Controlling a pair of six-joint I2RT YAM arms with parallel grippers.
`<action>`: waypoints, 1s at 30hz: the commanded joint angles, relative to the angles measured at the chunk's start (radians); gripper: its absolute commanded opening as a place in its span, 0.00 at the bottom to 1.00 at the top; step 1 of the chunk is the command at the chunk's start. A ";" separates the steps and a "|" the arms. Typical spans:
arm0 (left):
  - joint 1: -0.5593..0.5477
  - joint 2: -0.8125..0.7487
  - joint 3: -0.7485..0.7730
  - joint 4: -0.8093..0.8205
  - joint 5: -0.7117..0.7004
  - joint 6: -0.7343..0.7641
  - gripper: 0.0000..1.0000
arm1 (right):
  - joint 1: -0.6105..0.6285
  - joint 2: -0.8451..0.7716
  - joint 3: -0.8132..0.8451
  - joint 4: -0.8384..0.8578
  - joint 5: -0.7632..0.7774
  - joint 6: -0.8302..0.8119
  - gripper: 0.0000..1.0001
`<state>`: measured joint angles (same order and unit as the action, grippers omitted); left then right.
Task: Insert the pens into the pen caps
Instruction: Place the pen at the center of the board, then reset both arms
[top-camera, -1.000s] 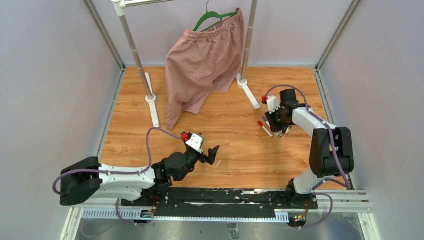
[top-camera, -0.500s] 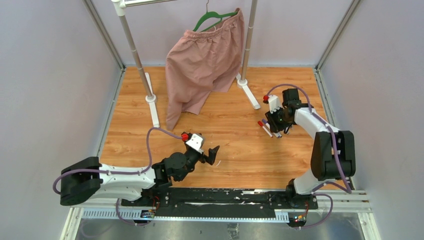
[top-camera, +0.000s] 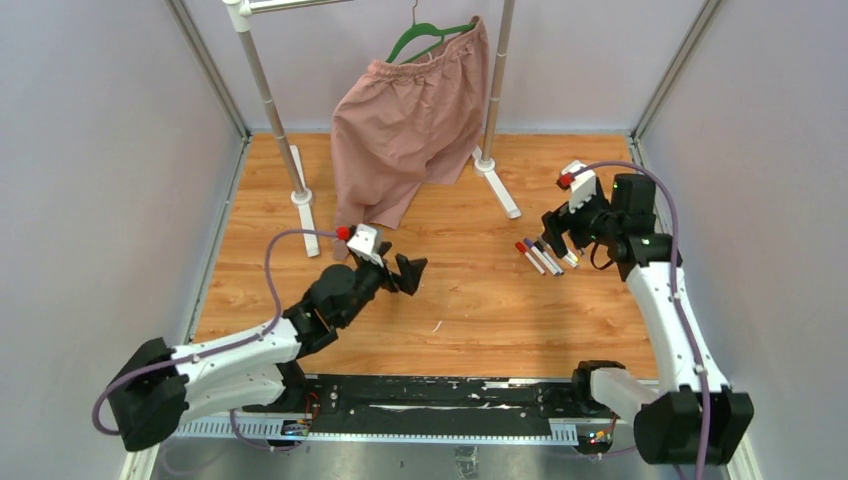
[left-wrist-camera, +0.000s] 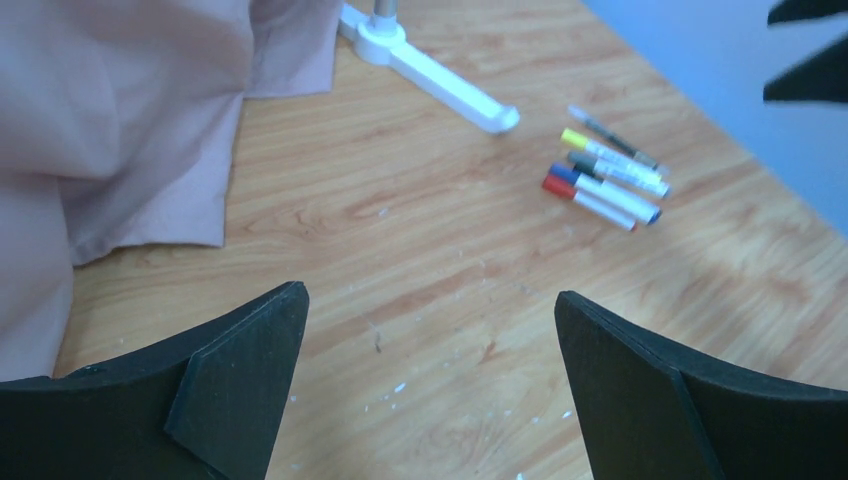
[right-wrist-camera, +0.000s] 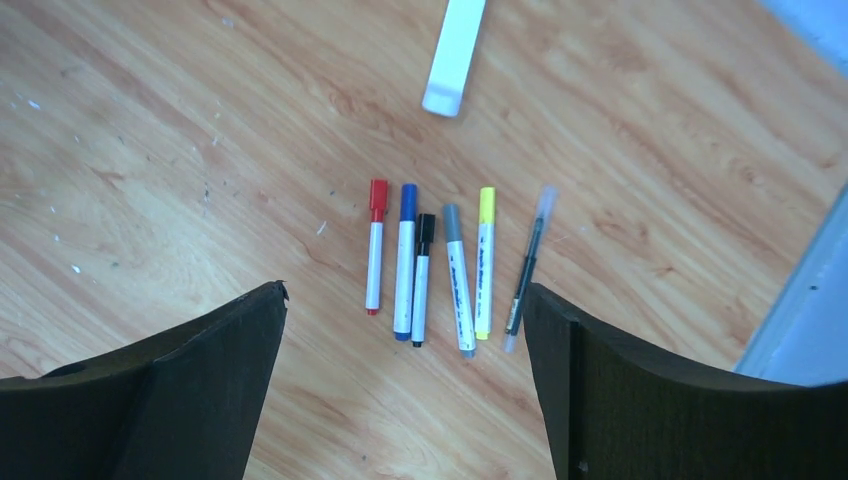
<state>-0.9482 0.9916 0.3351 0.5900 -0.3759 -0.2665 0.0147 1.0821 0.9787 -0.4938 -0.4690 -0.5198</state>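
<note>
The right gripper (top-camera: 558, 229) is held wide open and empty, well above the pens (right-wrist-camera: 405, 270). These are laid side by side in a row near the right edge of the worktop (top-camera: 470, 300), in its far half. Their long axes are set parallel, crosswise to the jaws' closing line, so a barrel could be pinched directly. Coloured caps (right-wrist-camera: 378, 193) appear already fitted. The left gripper (top-camera: 411, 272), also wide and empty, is hung well apart; the right arm is judged nearer.

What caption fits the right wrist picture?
Six pens lie side by side on the wooden table below the open right hand.
</note>
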 joint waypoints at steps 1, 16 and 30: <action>0.113 -0.143 0.133 -0.226 0.221 -0.149 1.00 | -0.033 -0.126 0.038 0.021 -0.056 0.091 0.93; 0.132 -0.378 0.798 -1.038 0.104 0.052 1.00 | -0.029 -0.159 0.464 -0.064 -0.095 0.437 0.94; 0.132 -0.437 0.884 -1.159 0.117 0.075 1.00 | -0.033 -0.130 0.602 -0.147 -0.230 0.416 0.95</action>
<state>-0.8238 0.5797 1.2098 -0.5190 -0.2737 -0.2134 -0.0025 0.9623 1.5513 -0.6079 -0.6540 -0.1204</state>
